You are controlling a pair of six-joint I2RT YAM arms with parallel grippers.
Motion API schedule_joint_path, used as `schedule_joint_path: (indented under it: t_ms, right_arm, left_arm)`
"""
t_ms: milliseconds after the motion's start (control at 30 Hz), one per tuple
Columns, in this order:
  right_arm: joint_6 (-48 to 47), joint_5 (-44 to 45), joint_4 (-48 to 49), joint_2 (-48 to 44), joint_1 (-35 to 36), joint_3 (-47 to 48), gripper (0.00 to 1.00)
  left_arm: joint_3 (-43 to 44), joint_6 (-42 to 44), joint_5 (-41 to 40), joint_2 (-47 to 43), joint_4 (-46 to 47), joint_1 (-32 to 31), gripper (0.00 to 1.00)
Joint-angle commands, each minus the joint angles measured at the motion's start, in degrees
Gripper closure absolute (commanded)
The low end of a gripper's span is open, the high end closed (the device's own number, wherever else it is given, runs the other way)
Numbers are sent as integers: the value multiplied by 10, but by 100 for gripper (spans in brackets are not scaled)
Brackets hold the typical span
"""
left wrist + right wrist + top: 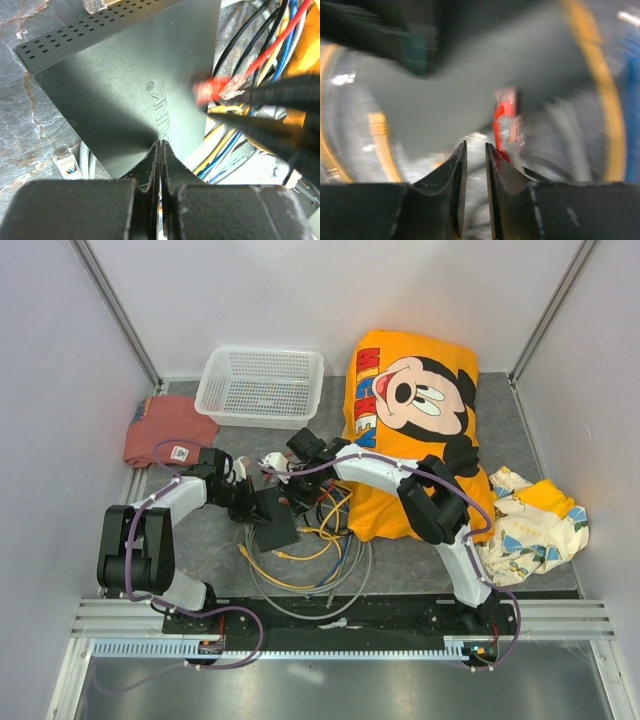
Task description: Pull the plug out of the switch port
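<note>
The switch (pixel 275 528) is a flat matte-black box lying on the mat; it fills much of the left wrist view (pixel 125 90). My left gripper (pixel 160 146) is shut, and its tips rest on the switch's top face (pixel 248 502). A red plug (pixel 215 89) with a clear tip sits at the switch's right edge; I cannot tell whether it is seated in a port. My right gripper (pixel 475 146) is blurred. Its jaws stand a narrow gap apart with nothing between them. The red plug (pixel 506 125) lies just outside its right finger. In the top view the right gripper (pixel 297 495) is beside the switch.
A tangle of yellow, blue, grey and black cables (pixel 310 560) lies around the switch. Behind it are a white mesh basket (pixel 262 385), an orange Mickey shirt (pixel 410 430), and a red cloth (pixel 165 430); far to its right is a patterned cloth (pixel 530 520). A loose clear plug (pixel 67 165) lies on the mat.
</note>
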Motion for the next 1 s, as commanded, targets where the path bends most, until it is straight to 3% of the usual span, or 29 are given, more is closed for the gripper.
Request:
schedule_joint_path:
  t_ms: [0,233,367,800,967]
  right_arm:
    - [26,45,15,30,-39,20,70]
    - [24,-181,-32,24,-69,13,45]
    - [0,-257,-98,59,-70,31,44]
    - [17,-190,-87,88,-58,25,41]
    - [10,-162,-86,85,-40,4,52]
  left_arm:
    - [-2,15,-11,-7,11,0,99]
    - [-2,16,-11,-6,12,1,99]
    - [-2,17,-11,-7,11,1,98]
    - [1,16,-11,0,15,1,99]
    - [0,17,-11,-1,16,1,99]
